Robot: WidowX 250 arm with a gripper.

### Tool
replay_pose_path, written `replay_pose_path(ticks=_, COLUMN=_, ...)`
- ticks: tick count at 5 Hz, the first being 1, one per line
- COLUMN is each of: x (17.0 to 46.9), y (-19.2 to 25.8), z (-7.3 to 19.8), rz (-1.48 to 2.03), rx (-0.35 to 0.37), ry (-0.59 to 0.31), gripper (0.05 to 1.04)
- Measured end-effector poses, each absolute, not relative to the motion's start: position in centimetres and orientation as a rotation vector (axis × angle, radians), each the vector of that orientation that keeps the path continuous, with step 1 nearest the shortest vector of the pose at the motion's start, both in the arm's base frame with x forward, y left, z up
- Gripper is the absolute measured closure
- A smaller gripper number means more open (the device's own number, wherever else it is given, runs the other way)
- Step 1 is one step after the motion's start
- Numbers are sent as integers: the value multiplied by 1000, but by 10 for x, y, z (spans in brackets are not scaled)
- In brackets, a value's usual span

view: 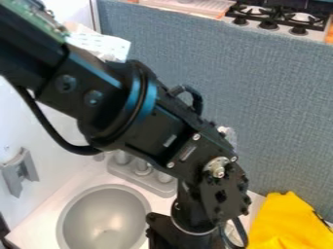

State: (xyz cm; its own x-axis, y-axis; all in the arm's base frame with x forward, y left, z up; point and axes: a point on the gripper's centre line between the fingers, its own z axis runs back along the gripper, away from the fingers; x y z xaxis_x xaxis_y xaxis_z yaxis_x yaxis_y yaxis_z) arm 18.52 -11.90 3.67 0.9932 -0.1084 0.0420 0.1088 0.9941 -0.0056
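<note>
Well, arm [162,126]: slanted down from the upper left across the middle, black with a blue sheen on its collar, then bent steeply towards the bottom edge.
Gripper [179,236]: hung low, just left of the bottom's right half, near the bowl's right rim — how far open it stood, and whether it had hold of anything, could not be told.
Sink bowl [102,216]: lay left of the gripper, round, grey and smooth, set in the white counter [38,224]; whether the gripper touched its rim was unclear.
Tap panel [143,177]: grey, with rounded knobs, sat behind the bowl, partly covered by the arm.
Yellow cloth [286,223]: bunched in the lower right corner, apart from the gripper, against the divider.
Divider [286,116]: blue-grey and fabric-like, stood upright behind the arm.
Stove [280,24]: beyond the divider at the upper right, with black grates and dark knobs.
Rack [185,6]: pale and ridged, lay left of the stove.
Bracket [20,171]: grey, fixed on the white wall [26,124] at the left.
Cable [50,130]: black, looped below the arm's upper part.
</note>
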Motion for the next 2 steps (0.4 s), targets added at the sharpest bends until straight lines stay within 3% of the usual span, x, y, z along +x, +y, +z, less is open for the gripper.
replay_pose_path(ticks=2, x=202, y=-134, z=8, rz=-116, rx=-19, ry=-21, gripper=81)
